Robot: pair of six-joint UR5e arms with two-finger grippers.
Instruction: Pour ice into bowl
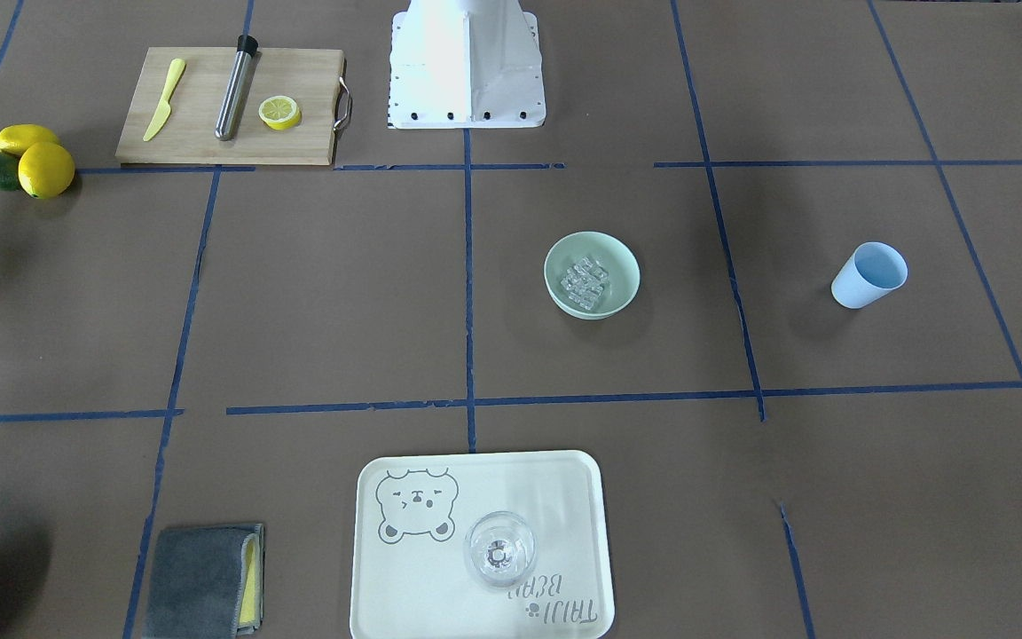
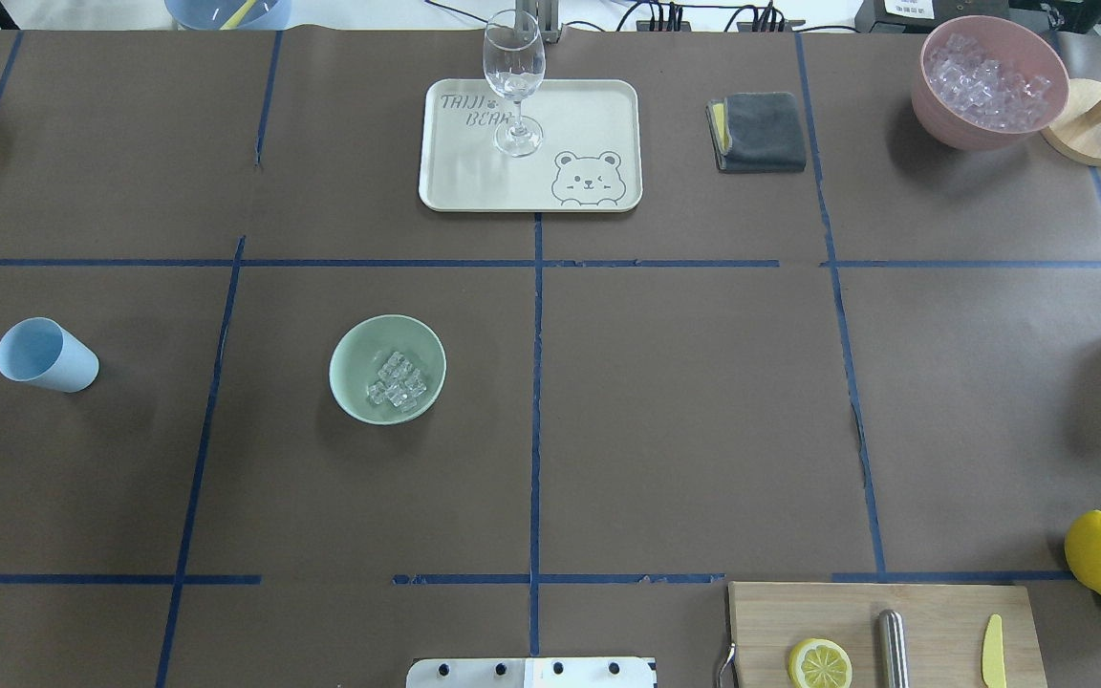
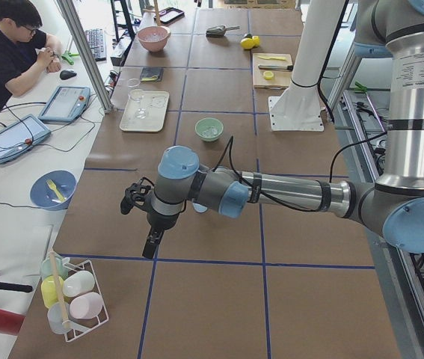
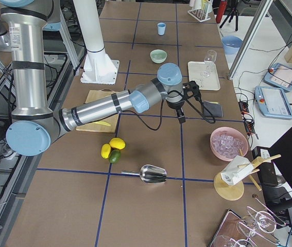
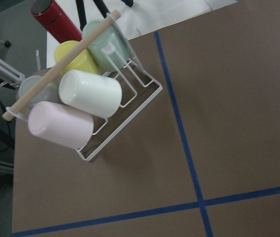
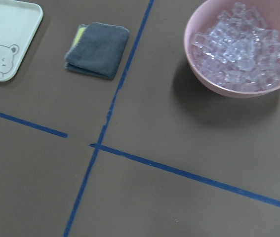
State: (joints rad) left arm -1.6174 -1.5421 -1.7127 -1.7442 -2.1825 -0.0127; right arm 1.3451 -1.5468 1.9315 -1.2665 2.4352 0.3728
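Observation:
The mint-green bowl (image 1: 626, 266) stands left of the table's middle in the overhead view (image 2: 359, 349). A small heap of clear ice cubes (image 1: 585, 282) lies inside it (image 2: 397, 380). The light blue cup (image 2: 44, 355) sits apart, further to the left, and nothing is holding it. My left gripper (image 3: 152, 241) hangs over the table's left end, far from the bowl. My right gripper (image 4: 181, 114) hangs over the right end. Both show clearly only in the side views, and both are open.
A pink container of ice (image 2: 988, 96) stands at the far right, with a grey cloth (image 2: 759, 132) beside it. A tray (image 2: 455, 182) holds a wine glass (image 2: 514, 76). The cutting board (image 2: 933, 612), lemons (image 2: 1100, 552), metal scoop (image 4: 153, 174) and cup rack (image 5: 80, 103) are also on the table.

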